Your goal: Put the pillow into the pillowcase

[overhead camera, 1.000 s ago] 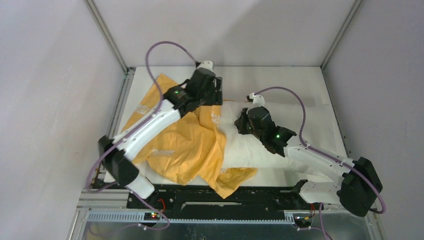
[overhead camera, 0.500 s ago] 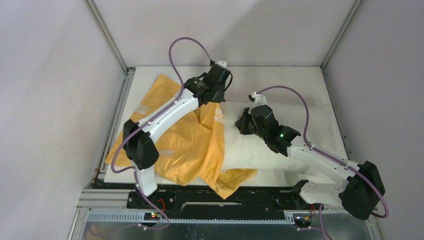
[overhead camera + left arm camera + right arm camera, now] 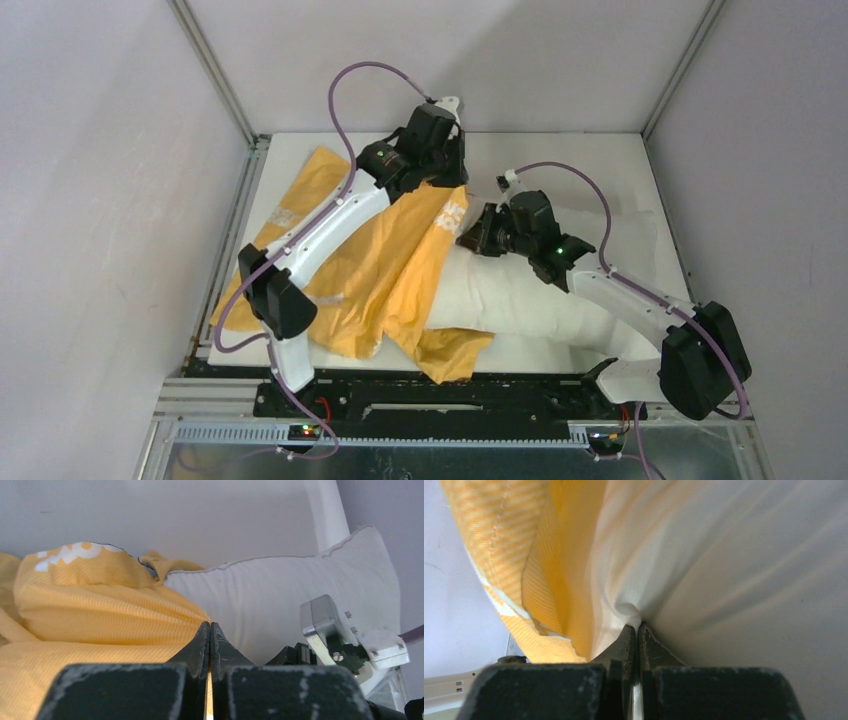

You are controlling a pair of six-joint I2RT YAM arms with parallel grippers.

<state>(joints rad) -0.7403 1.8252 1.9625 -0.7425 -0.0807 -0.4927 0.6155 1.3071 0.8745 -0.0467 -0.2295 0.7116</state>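
The orange-yellow pillowcase [image 3: 370, 270] lies crumpled over the left half of the table, its mouth drawn over the left end of the white pillow [image 3: 540, 300]. At the back of that mouth my left gripper [image 3: 447, 183] is shut on the pillowcase's edge. In the left wrist view its tips [image 3: 210, 626] meet with a strip of yellow pillowcase [image 3: 100, 610] pinched between them, and the pillow [image 3: 280, 595] lies just beyond. My right gripper [image 3: 468, 241] is shut on a pinch of the pillow [image 3: 749, 580] next to the pillowcase's hem [image 3: 514, 555].
The white table [image 3: 570, 160] is boxed in by grey walls with metal corner posts [image 3: 215, 80]. Purple cables [image 3: 350, 80] loop above both arms. A black rail [image 3: 450, 395] runs along the near edge, and part of the pillowcase hangs toward it.
My left arm has swung to the back right, shut on the pillowcase's edge and drawn it further over the pillow's end. My right gripper has shifted slightly up and left with the pillow.
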